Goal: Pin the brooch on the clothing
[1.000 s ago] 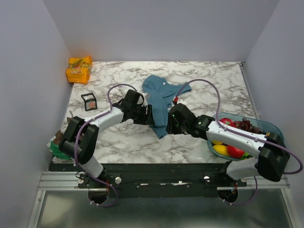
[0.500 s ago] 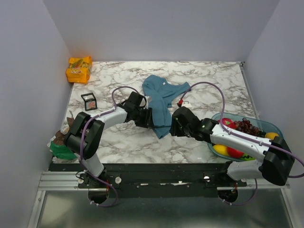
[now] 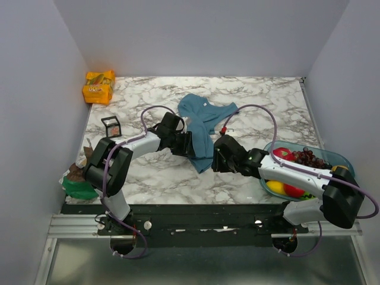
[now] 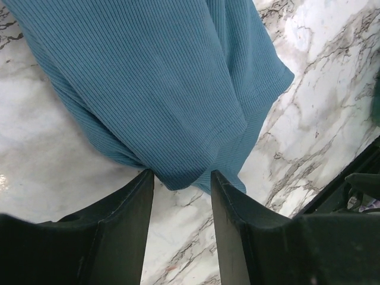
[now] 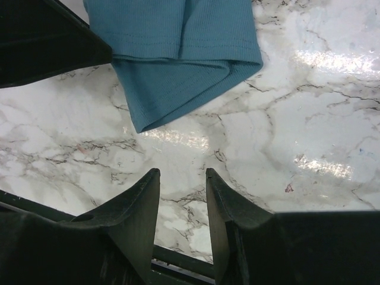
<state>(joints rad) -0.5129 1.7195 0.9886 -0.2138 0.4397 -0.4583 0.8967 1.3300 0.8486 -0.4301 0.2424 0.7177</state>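
Since the left hand [image 4: 181, 173] and right hand [image 5: 183, 172] hang half-spread and empty at the near hem of the top [image 3: 202, 122] on the counter [image 3: 267, 113], I judge I'm arranging cloth; brooch unseen, so finding it comes next.

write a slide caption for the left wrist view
Left gripper, jaws open, at the folded edge of the teal tank top on a marble table

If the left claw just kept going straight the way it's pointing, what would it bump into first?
The teal tank top: its folded lower edge lies right at the tips of the left gripper, whose jaws stand apart. Depth is hard to judge; they may be touching.
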